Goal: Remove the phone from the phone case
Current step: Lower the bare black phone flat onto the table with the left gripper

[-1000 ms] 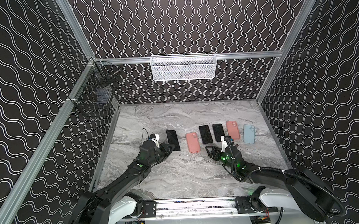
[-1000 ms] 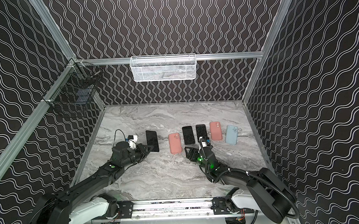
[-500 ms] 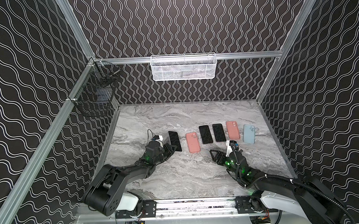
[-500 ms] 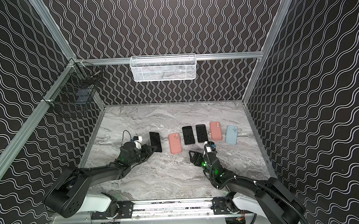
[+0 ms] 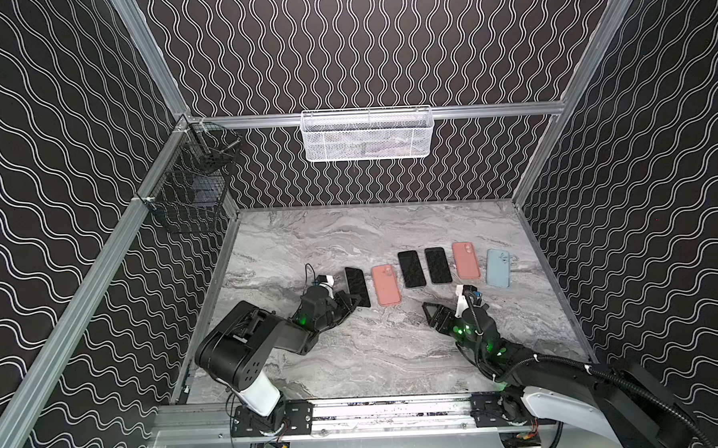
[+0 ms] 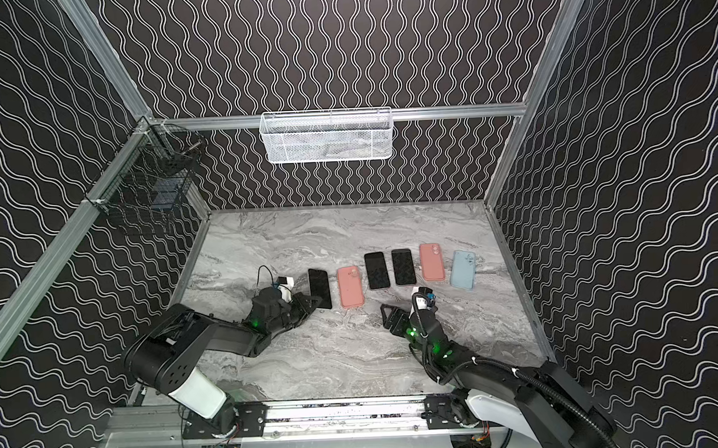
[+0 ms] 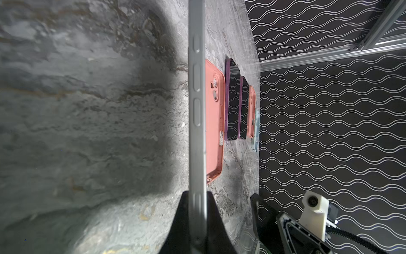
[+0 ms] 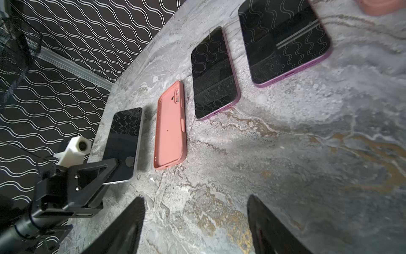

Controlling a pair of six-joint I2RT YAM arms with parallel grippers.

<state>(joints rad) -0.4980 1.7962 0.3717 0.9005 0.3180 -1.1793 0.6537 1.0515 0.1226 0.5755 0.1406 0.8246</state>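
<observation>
Silver-edged phone (image 5: 357, 286) lay bare, screen up, at the left end of the row on the marble table (image 5: 349, 233). Empty salmon case (image 5: 386, 285) sat just beside it. Left gripper (image 5: 349, 303) was clamped on the phone's near end. Right gripper (image 8: 194, 202) stood open over the table.

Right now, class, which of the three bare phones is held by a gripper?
The leftmost phone, silver-edged, clamped at its near end by the left gripper; the two purple-edged phones lie free.
</observation>
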